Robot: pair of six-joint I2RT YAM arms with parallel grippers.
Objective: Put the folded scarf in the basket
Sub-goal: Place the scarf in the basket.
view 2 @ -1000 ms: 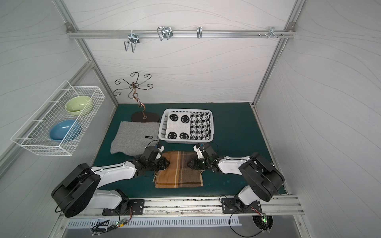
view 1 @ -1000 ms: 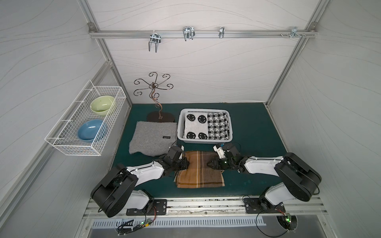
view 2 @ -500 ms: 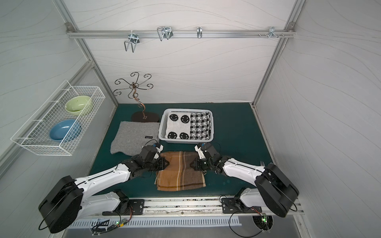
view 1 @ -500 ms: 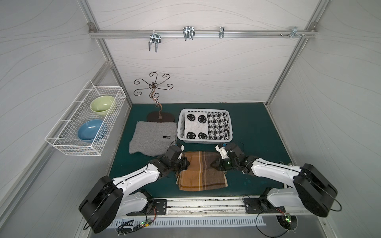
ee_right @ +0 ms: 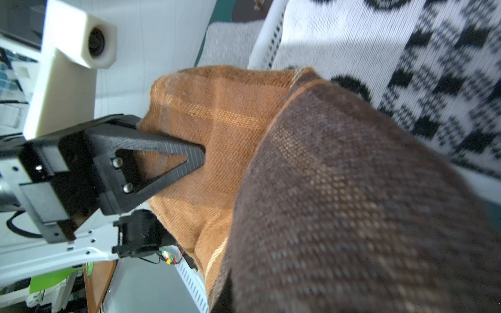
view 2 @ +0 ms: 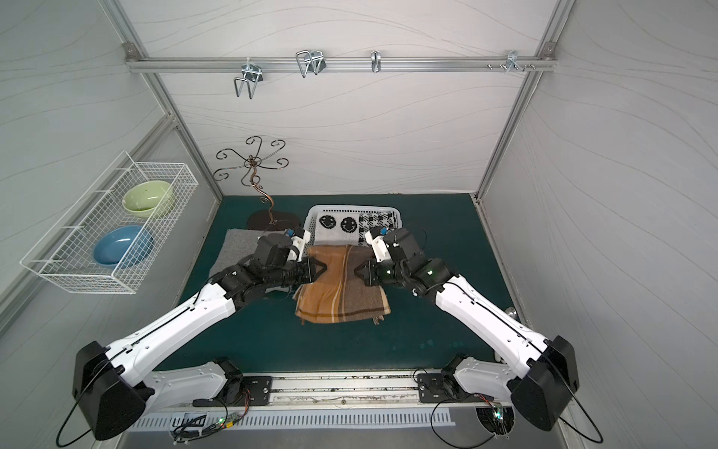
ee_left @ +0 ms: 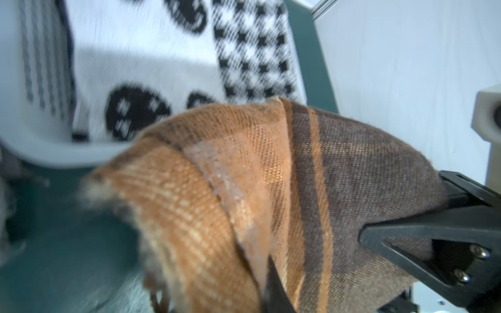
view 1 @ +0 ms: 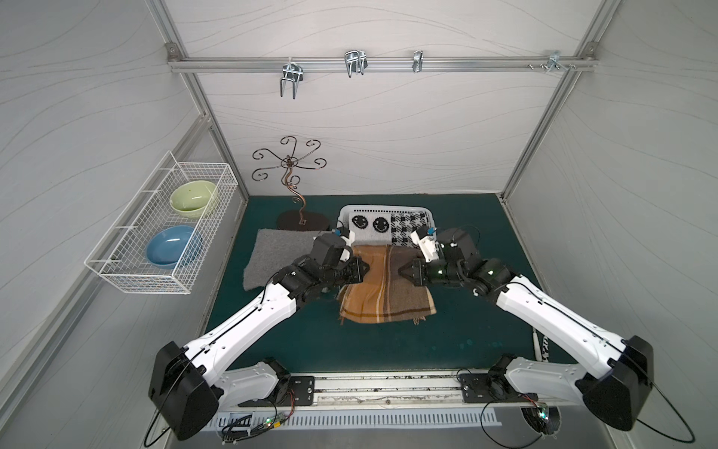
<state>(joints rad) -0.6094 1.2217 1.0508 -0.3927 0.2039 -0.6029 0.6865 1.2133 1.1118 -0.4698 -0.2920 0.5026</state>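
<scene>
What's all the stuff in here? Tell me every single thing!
brown scarf: one, orange-brown stripes, held up before the basket
basket: one, white, back of the mat
knitted cloth: one or two, black-and-white smileys and checks, inside the basket
grey cloth: one, flat, left of the basket
curly stand: one, dark metal, behind the grey cloth
wire rack: one, white, left wall
green bowl: one, in the rack
blue bowl: one, in the rack
hooks: four, silver, top rail
mat: one, dark green, underneath everything
left gripper: one, black, shut on the scarf's left edge
right gripper: one, black, shut on its right edge
</scene>
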